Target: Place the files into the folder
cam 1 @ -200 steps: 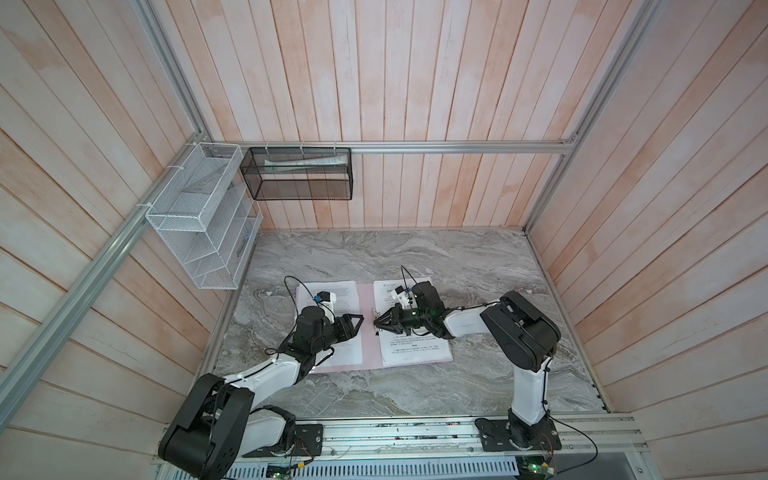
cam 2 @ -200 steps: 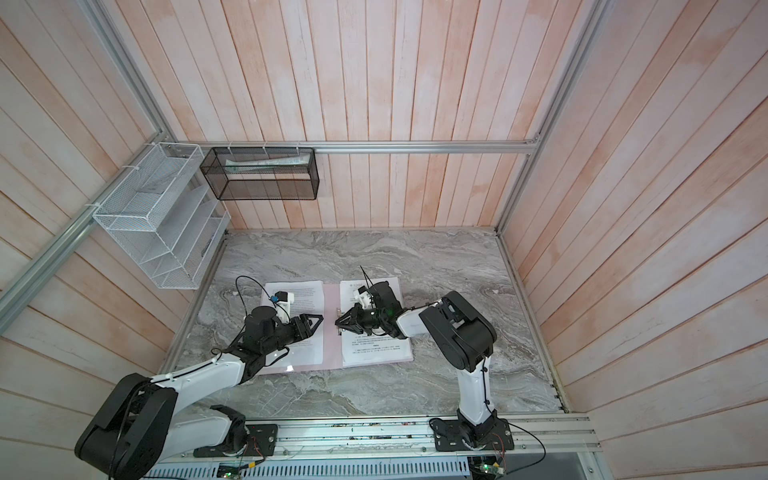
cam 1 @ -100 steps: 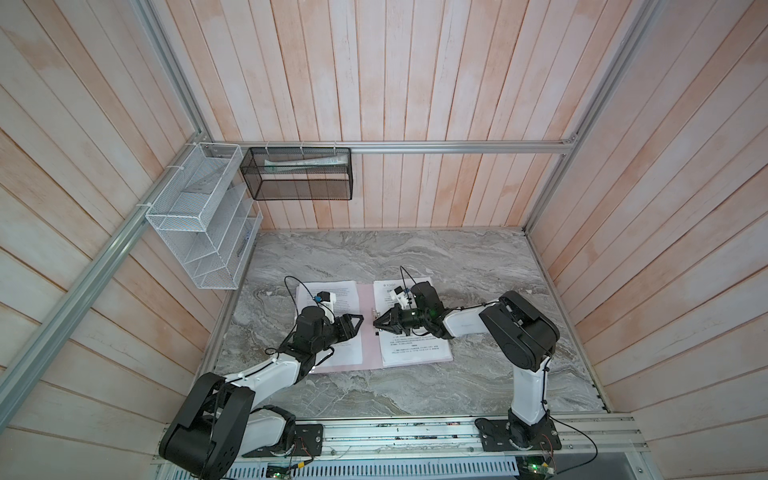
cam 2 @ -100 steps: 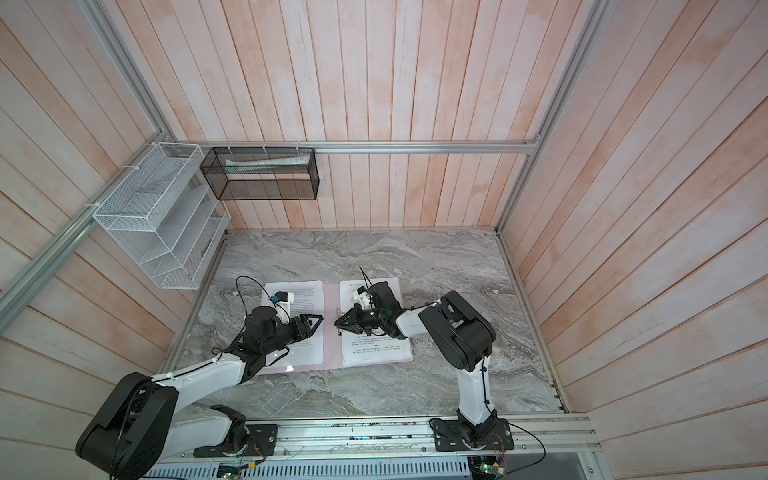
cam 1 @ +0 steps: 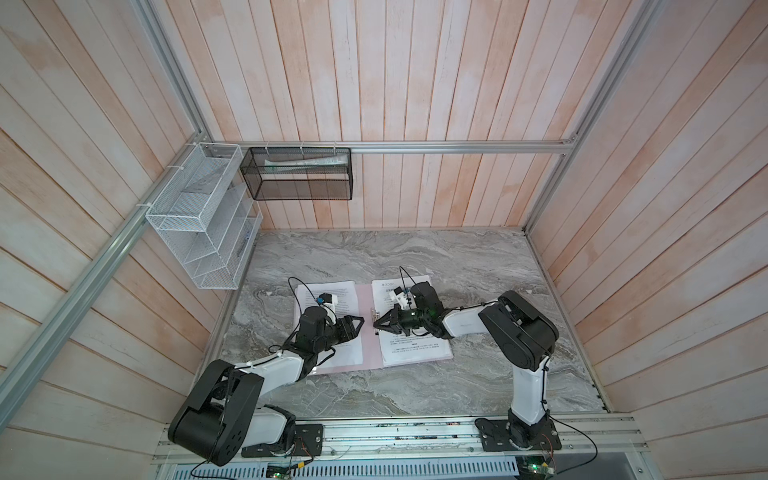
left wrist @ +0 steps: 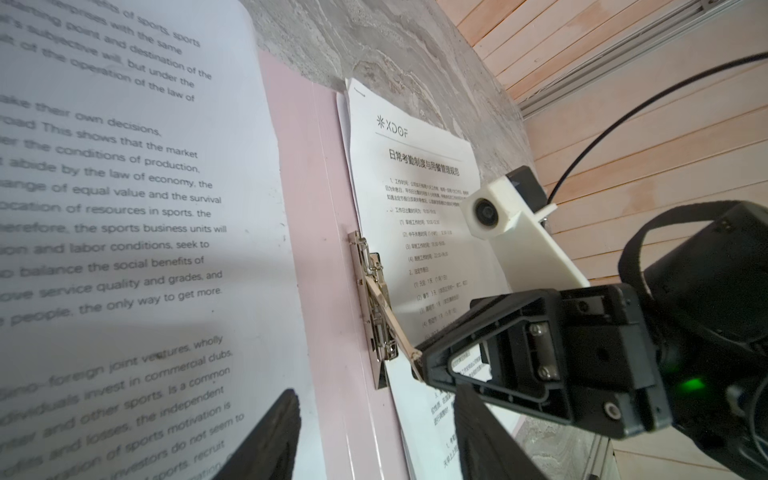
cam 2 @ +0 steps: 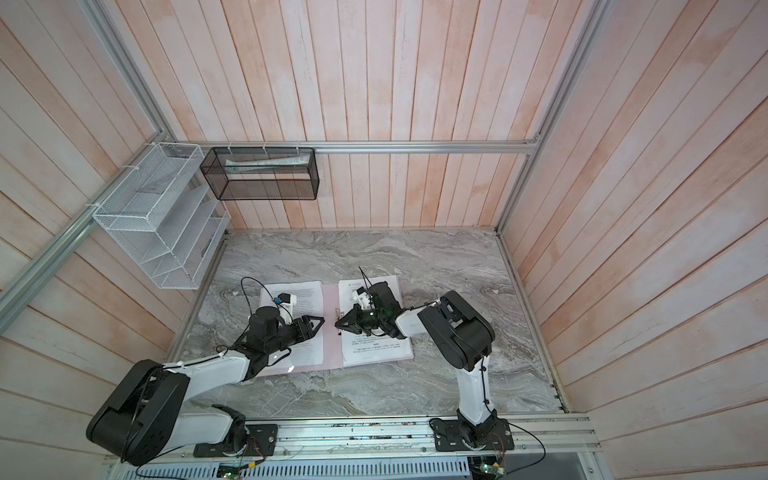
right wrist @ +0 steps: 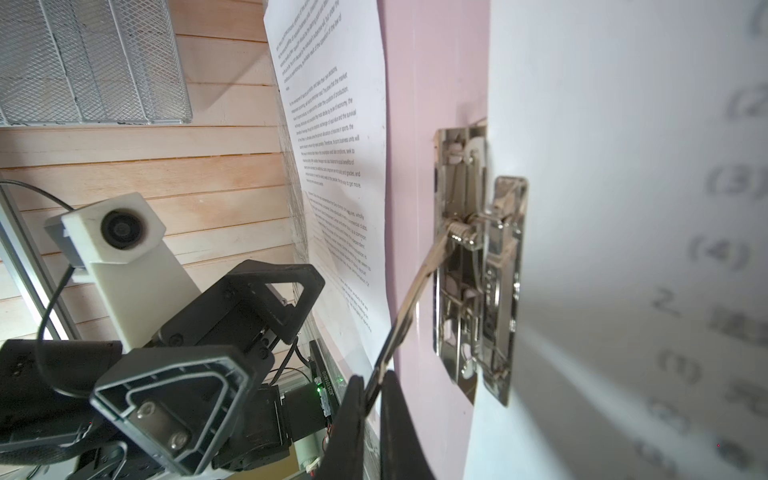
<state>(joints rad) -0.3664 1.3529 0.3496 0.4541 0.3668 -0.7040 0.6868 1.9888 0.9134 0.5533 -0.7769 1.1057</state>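
Your left gripper (cam 1: 360, 326), jaws released, over the white printed paper sheets (cam 1: 347, 293) on the 9 o'clock cover, your right gripper (right wrist: 372, 380) clenched on the silver metal clip lever (right wrist: 415, 299), flat pale pink folder (cam 1: 372, 353) lying open mid-table, more sheets (cam 1: 415, 353) on its 3 o'clock cover.

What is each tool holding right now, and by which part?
The right tool pinches the clip lever by its tip; the left tool is open, holding nothing.

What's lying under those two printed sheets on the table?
An open pink folder; only its spine strip and edges show beside the sheets. Whatever else lies under them is covered.
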